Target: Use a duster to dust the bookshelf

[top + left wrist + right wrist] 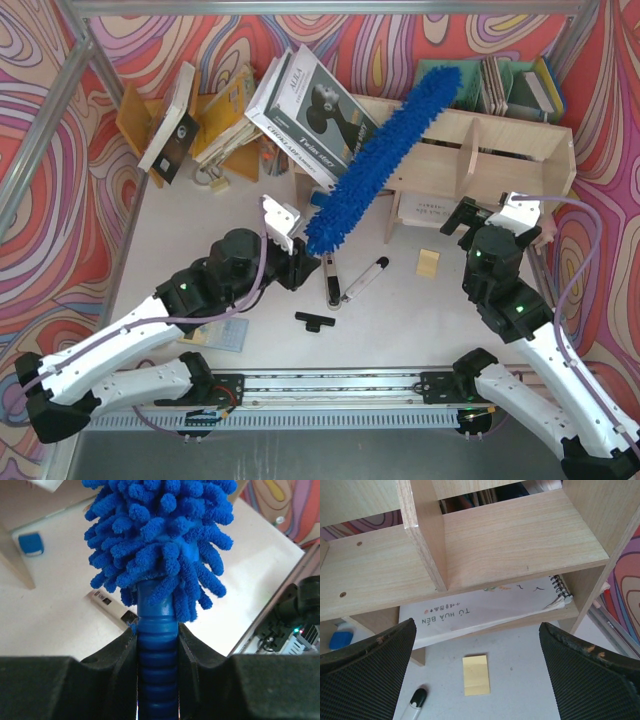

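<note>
We have the duster point(385, 150) in hand. The left fingers point(125, 655) are closed tight on its ribbed blue handle, just below where the fluffy head begins. In the top view the head runs diagonally up and to the right from that grip, crossing the left end of the bookshelf point(505, 135), with its tip near the back edge of the top board. We cannot tell whether the fibres are pressing on the wood or passing just above it.

The right fingers point(365, 660) are spread wide and hold nothing. They hover over the tabletop point(400, 310) in front of the shelf's lower right compartment, where a spiral-bound notebook point(485, 617) lies flat. A yellow note point(476, 674) sits on the tabletop just in front of them.

We judge the dusting itself is under way — a pass over the shelf's left end — with the right-hand compartments not yet covered. The next move calls for drawing the head rightward along the top board while the handle stays firmly clamped. It should stay clear of the leaning books point(305, 115) just to the left — a nudge could topple them.
</note>
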### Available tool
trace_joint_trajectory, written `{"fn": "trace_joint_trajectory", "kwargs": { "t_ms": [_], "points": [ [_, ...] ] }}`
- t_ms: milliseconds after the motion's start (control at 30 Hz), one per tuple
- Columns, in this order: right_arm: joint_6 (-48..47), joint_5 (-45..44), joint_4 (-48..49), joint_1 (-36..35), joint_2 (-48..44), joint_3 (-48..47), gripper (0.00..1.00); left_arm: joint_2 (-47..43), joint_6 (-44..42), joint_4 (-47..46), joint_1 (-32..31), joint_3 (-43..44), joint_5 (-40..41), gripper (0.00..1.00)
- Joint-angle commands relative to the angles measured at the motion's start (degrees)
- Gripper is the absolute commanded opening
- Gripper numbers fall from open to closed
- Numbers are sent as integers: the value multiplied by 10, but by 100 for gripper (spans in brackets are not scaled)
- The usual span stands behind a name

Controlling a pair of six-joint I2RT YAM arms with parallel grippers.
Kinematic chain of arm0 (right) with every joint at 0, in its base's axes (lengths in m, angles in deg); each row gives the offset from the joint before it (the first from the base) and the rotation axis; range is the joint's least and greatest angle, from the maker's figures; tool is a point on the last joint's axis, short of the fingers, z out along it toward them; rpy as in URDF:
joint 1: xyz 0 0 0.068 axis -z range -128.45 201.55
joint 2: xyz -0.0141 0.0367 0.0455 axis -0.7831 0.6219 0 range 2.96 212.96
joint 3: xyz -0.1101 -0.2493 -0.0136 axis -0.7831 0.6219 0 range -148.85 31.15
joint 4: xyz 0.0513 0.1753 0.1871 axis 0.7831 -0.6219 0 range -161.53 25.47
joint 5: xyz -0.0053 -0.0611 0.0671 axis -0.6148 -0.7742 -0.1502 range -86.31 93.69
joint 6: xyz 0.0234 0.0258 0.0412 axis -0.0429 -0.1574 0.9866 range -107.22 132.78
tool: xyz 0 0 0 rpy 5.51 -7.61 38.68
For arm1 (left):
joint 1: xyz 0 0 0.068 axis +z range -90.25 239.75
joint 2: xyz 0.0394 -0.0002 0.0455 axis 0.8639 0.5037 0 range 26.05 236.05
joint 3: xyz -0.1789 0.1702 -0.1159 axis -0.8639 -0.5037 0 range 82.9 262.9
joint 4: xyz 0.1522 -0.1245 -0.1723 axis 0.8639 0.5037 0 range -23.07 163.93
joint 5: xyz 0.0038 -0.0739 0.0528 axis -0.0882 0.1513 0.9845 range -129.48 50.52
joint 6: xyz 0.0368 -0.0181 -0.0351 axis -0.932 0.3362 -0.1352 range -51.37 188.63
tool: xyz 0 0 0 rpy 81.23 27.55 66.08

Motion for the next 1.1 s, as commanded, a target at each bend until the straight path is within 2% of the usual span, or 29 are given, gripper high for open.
{"fn": "trace_joint_trajectory", "kwargs": {
  "t_ms": [0, 167, 333, 433, 533, 733, 1067],
  "points": [
    [24, 34, -27, 3, -10, -31, 99, -12, -50, -49, -58, 43, 59, 0],
    [49, 123, -59, 3, -16, -101, 99, -22, -99, -91, -141, 35, 161, 0],
    [19, 347, 10, 3, -65, -113, 99, 1, -143, -146, -211, 25, 235, 0],
    [22, 423, 30, 3, -82, -134, 99, 21, -177, -208, -226, 6, 274, 0],
    [32, 456, 31, 2, -87, -157, 99, 52, -191, -237, -226, 5, 327, 0],
    [96, 499, 84, 2, -115, -119, 99, 53, -196, -294, -231, -28, 281, 0],
    [195, 518, 146, 3, -74, -51, 99, 61, -238, -374, -284, -75, 289, 0]
  ]
}}
